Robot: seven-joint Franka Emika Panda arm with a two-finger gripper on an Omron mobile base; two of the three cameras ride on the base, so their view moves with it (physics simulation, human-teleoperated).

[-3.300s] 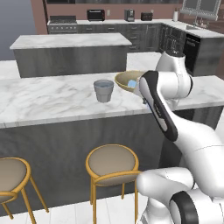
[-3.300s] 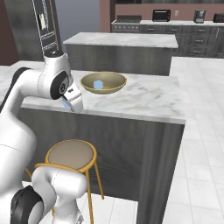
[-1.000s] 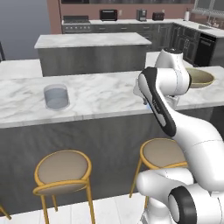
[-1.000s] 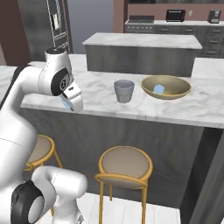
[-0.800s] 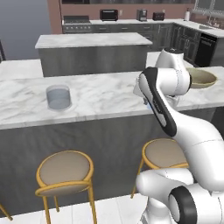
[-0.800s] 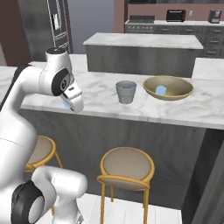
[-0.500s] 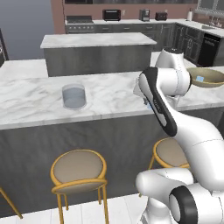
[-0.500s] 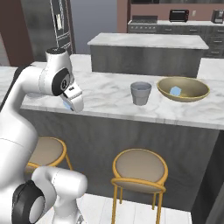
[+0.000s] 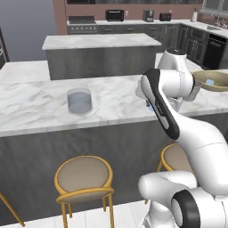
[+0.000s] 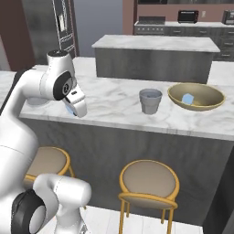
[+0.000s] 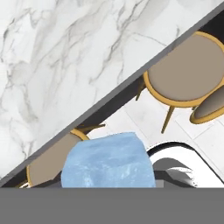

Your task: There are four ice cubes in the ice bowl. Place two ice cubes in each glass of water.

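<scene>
My gripper (image 10: 73, 109) is shut on a pale blue ice cube (image 11: 109, 157), which shows large at the bottom of the hand view. It hangs over the front edge of the marble counter (image 10: 114, 103). In the left base view the gripper (image 9: 150, 106) is right of a grey-blue glass (image 9: 79, 100) standing on the counter. In the right base view a glass (image 10: 150, 100) stands close beside the olive-tan ice bowl (image 10: 208, 104), well to the right of the gripper. An ice cube (image 10: 188, 99) lies in the bowl. The bowl (image 9: 218, 85) sits at the far right of the left base view.
Round stools with yellow frames (image 9: 83, 176) (image 10: 148, 180) stand under the counter's front edge. Stool seats (image 11: 186, 74) and pale floor tiles lie below the hand. A second island (image 9: 102, 42) and the kitchen wall units are behind the counter.
The whole scene has slid to the right in both base views, so the base has driven left along the counter. The arm keeps its pose with the ice cube in the gripper.
</scene>
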